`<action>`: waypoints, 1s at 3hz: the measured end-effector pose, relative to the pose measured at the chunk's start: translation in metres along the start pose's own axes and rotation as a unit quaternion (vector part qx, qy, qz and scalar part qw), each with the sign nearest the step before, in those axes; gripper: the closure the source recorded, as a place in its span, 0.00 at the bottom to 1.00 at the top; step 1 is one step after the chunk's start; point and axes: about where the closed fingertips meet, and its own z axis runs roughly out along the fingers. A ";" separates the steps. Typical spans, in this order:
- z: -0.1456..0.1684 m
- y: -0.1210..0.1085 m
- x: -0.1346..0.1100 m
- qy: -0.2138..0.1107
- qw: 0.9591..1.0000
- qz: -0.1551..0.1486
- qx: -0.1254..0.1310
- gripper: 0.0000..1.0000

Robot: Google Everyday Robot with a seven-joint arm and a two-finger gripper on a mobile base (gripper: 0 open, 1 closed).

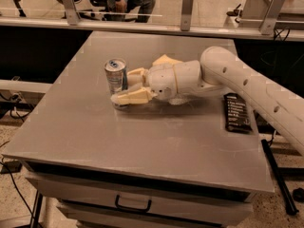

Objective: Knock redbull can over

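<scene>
The redbull can (pixel 116 75) stands upright on the grey table (pixel 142 146), left of the middle and closer to the left edge than the right. It is slim and tall, with a silver and blue side. Its shiny round top faces up, and the dark drinking opening shows in it.

The white arm reaches in from the right edge and lies low across the table. Its gripper (pixel 126 85) sits right against the can. The two cream fingers have closed in on the can. One finger (pixel 135 97) lies low on the tabletop, its tip running along the near side of the can's base. The other is higher, at the can's right side. They are pressing on the can.

A pale yellow part of the gripper (pixel 164 60) peeks out behind the wrist, toward the far edge. A flat black wrapper (pixel 236 112) lies near the right edge, well apart from the can.
</scene>
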 end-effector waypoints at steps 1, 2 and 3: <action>0.005 0.002 -0.001 -0.001 1.000 -0.001 -0.005 0.65; 0.005 0.002 -0.002 -0.001 1.000 -0.001 -0.005 0.64; 0.007 0.002 -0.002 -0.001 1.000 -0.001 -0.007 0.59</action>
